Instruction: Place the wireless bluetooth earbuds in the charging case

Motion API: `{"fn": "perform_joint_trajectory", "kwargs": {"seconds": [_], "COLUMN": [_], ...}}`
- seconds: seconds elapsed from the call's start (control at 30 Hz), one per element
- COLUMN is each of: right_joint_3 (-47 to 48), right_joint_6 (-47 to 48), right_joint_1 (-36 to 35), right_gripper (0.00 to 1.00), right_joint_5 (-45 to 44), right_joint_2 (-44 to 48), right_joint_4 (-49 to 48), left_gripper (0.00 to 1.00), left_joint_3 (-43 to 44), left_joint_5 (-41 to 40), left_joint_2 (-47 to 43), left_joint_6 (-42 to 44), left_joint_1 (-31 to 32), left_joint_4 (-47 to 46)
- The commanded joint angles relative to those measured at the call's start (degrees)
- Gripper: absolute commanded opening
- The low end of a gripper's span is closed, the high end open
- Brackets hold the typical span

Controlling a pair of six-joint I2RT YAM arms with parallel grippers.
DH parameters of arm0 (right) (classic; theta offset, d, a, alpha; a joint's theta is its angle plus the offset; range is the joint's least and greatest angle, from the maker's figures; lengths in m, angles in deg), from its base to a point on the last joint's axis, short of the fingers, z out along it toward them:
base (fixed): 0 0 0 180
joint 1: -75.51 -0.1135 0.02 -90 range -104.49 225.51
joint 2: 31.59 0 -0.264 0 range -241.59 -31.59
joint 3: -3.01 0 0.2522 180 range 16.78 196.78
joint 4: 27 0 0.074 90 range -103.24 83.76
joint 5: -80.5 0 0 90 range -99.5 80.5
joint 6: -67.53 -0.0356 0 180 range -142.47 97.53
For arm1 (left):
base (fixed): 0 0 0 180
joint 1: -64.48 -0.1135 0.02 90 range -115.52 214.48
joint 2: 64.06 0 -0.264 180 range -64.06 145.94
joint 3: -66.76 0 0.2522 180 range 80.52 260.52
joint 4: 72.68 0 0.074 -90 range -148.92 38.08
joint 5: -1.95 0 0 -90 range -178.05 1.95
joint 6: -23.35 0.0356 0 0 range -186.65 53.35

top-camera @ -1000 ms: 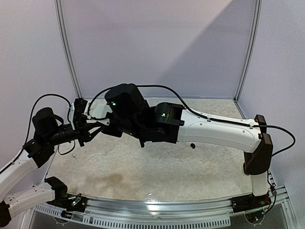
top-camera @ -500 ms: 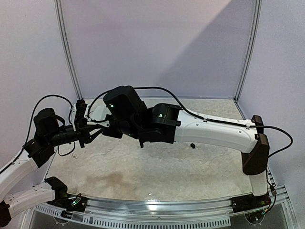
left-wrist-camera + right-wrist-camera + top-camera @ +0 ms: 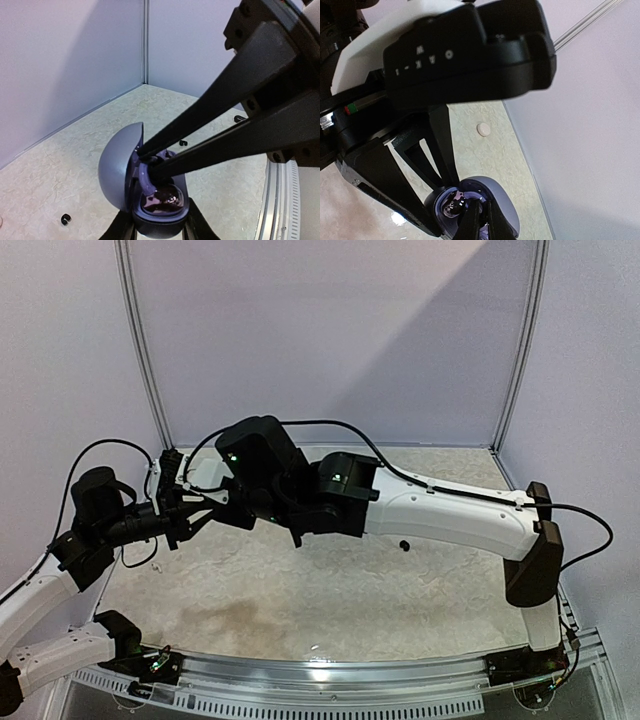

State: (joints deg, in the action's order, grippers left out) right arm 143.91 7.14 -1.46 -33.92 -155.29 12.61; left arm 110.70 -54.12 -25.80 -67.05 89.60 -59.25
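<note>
My left gripper (image 3: pixel 157 229) is shut on an open grey-blue charging case (image 3: pixel 117 172) and holds it above the table, lid up at the left. One glossy dark earbud (image 3: pixel 166 200) sits in the near well of the case. My right gripper (image 3: pixel 150 162) reaches into the far well with its fingers almost together on a dark earbud, which is mostly hidden between them. In the right wrist view the case (image 3: pixel 507 207), the seated bud (image 3: pixel 452 205) and my right gripper (image 3: pixel 482 214) show at the bottom. In the top view both grippers (image 3: pixel 210 508) meet at the left and hide the case.
A small white bud (image 3: pixel 483 129) lies on the table near the left wall. Small black curved bits lie on the table (image 3: pixel 65 218) (image 3: pixel 183 143). A small dark thing (image 3: pixel 403 544) lies under the right arm. Walls close off the left and back.
The right arm has barely moved, its fingers still in the case held by the left gripper. The left arm has barely moved.
</note>
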Motion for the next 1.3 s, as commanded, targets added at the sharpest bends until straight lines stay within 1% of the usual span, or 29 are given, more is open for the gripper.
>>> {"fn": "perform_joint_trajectory", "kwargs": {"seconds": [0.0, 0.2, 0.43, 0.57, 0.87, 1.0, 1.27], "right_joint_3": [1.0, 1.3, 1.2, 0.9, 0.2, -1.1, -1.4], "right_joint_6": [-1.7, -1.7, -2.2, -3.4, -8.4, -8.7, -8.7], "right_joint_1": [-0.7, -0.7, -0.7, -0.7, -0.6, -0.4, -0.1], "right_gripper": [0.07, 0.08, 0.07, 0.06, 0.06, 0.07, 0.07], "right_joint_5": [4.3, 4.4, 3.6, 2.0, -0.8, -0.6, -0.4], "right_joint_2": [-2.1, -2.5, -2.6, -2.6, -3.2, -3.1, -3.6], "right_joint_4": [2.3, 2.7, 4.0, 4.2, 2.3, -0.1, -0.6], "left_gripper": [0.0, 0.0, 0.0, 0.0, 0.0, 0.0, 0.0], "left_joint_3": [1.6, 1.6, 1.5, 1.6, 1.6, 1.8, 2.2], "left_joint_5": [-1.0, -1.0, -1.3, -4.5, -4.9, -3.8, -4.0], "left_joint_2": [-0.3, -0.7, -0.7, -0.9, -1.0, -0.9, -0.9], "left_joint_6": [1.6, 2.0, 1.9, 1.1, 0.7, -0.9, -1.8], "left_joint_1": [0.8, 0.8, 0.8, 0.9, 0.8, 0.8, 0.9], "left_joint_4": [-2.2, -1.5, -1.8, -2.5, -3.8, -4.3, -4.5]}}
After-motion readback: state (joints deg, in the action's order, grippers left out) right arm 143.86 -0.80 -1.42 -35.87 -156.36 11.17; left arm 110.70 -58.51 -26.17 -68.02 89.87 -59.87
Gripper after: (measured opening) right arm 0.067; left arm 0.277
